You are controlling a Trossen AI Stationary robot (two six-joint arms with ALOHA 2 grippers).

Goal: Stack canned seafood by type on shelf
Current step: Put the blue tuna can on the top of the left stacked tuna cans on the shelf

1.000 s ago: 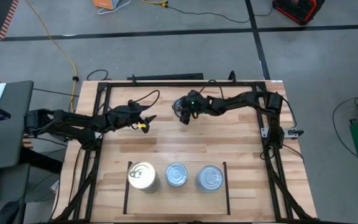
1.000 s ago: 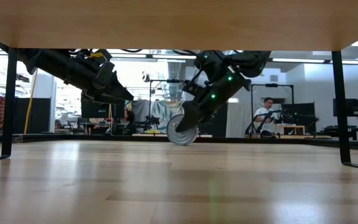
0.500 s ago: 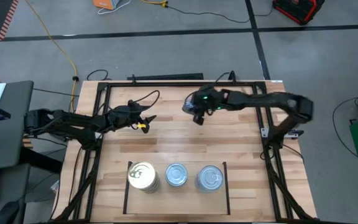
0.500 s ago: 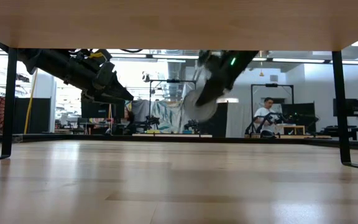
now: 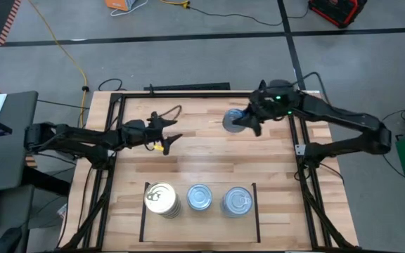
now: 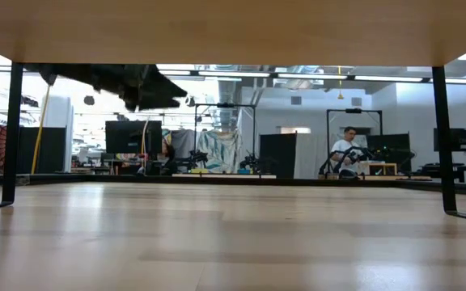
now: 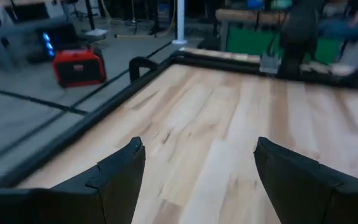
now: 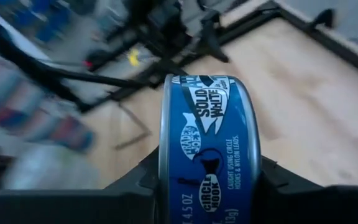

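Readable print appears only on the blue side of the tin point(image 8: 209, 152) seen in the right wrist view. White letters near its upper rim read "SOLID WHITE". Below them sits a round badge marked "CIRCLE HOOK", and beside that a line reading "CAUGHT USING CIRCLE HOOKS & NYLON LEADS." At the lower edge stands "4.5 OZ".

Tin point(image 8: 209, 149) in right gripper point(image 5: 248, 121): blue side, white lettering and fish emblems, silver rim. Shelf point(image 5: 200, 214) stacks: one gold-topped tin point(image 5: 160, 197) (pale markings), two silver-topped tins point(image 5: 200, 196). Table point(image 5: 209, 153): light wood planks, black frame point(image 5: 188, 94).
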